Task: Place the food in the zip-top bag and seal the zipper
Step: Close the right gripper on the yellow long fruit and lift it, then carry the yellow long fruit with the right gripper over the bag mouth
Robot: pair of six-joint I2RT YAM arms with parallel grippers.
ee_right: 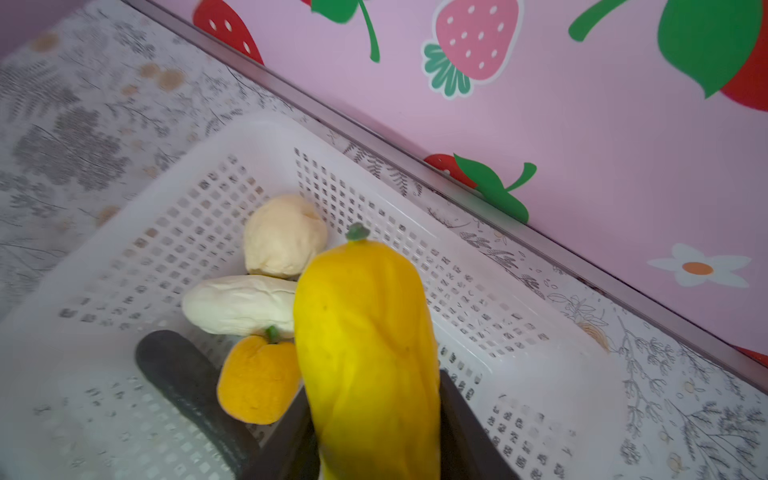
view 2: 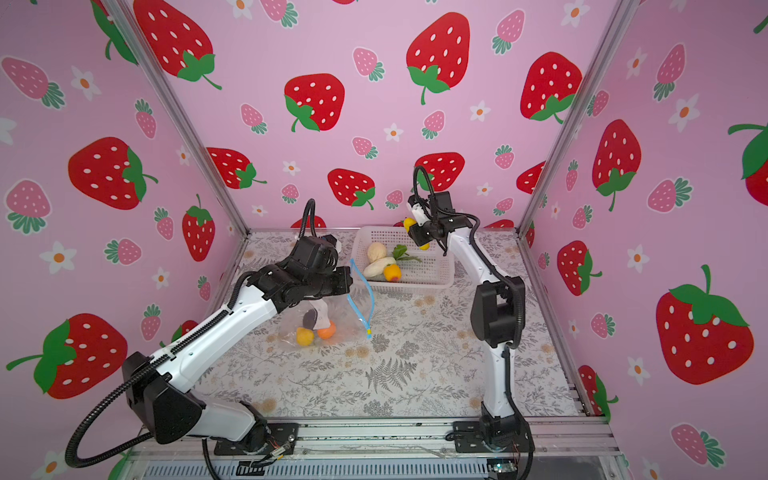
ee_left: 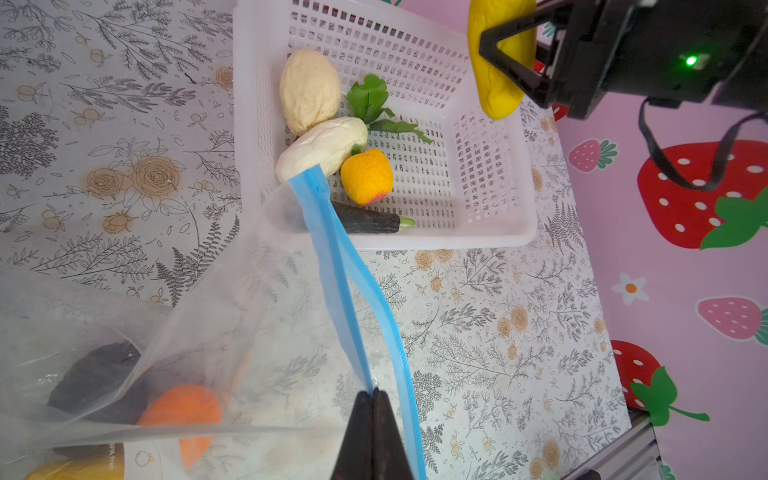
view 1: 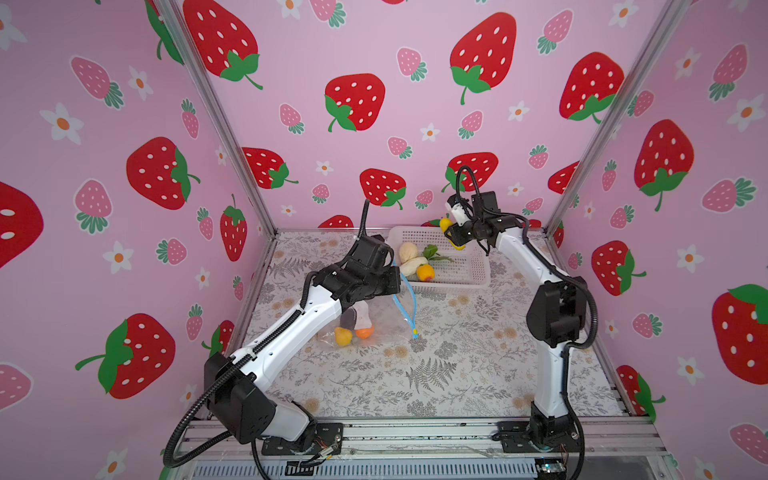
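Note:
The clear zip-top bag (view 1: 382,320) (view 2: 332,307) lies mid-table with its mouth lifted. My left gripper (ee_left: 374,392) is shut on the near lip of its blue zipper (ee_left: 332,266) (view 1: 409,299); the other lip hangs free, so the mouth gapes. An orange piece (view 1: 365,331), a yellow piece (view 1: 343,336) and a dark purple piece (ee_left: 95,374) sit inside the bag. My right gripper (ee_right: 370,399) (view 1: 451,235) is shut on a long yellow food piece (ee_right: 365,332) (ee_left: 498,62), held above the basket's far right corner.
The white perforated basket (view 1: 457,283) (ee_left: 457,241) stands at the back, just beyond the bag. It holds a beige piece (ee_left: 309,89), a white piece (ee_left: 324,145), an orange-yellow piece (ee_left: 366,176), a dark piece (ee_left: 365,218) and green leaves (ee_left: 370,99). Pink walls enclose three sides.

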